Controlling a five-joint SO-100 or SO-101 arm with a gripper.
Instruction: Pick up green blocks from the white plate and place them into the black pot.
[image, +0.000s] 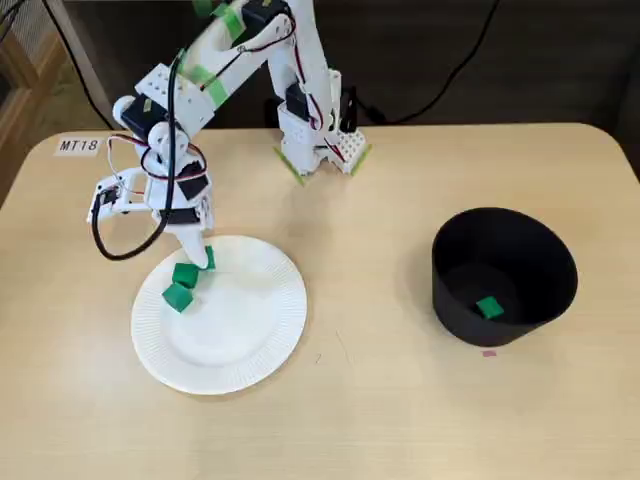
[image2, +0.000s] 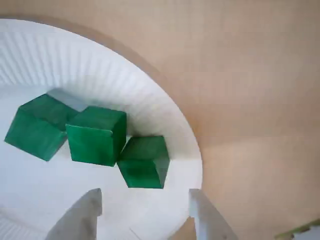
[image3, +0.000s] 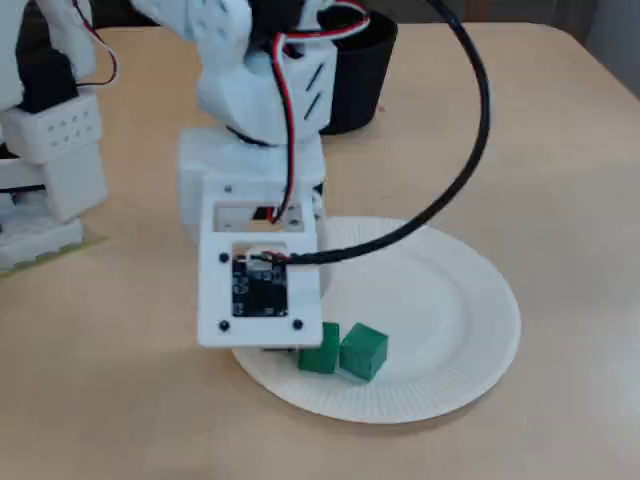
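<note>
The 3 green blocks (image2: 95, 135) are shown clustered on the white plate (image2: 100, 70), close to its rim, at about 10 o'clock on the plate as seen in a fixed view. The nearest block (image2: 144, 161) lies at 12 o'clock of the gripper (image2: 145, 192) in the wrist view. It is turned somewhat askew to the jaws and appears to touch its neighbour at 1 edge. The jaws are spread wider than 1 block and nothing is held. The 2 fingers (image2: 80, 220) are set low over the plate, just short of that block. The blocks are judged to be light, rigid cubes with smooth, possibly slippery faces, so a modest squeeze should suffice and crushing is not to be feared. Hold is best taken on 2 opposite flat faces near mid-height rather than across corners, for which a wrist turn may be called for. The neighbour may be nudged as the jaws close. The thin plate is likely to slide or tip if pressed near its rim. The black pot (image: 450, 290) stands well apart at 3 o'clock of the plate on the table (image: 400, 420), and 1 further green block (image: 489, 307) is seen on its floor.
</note>
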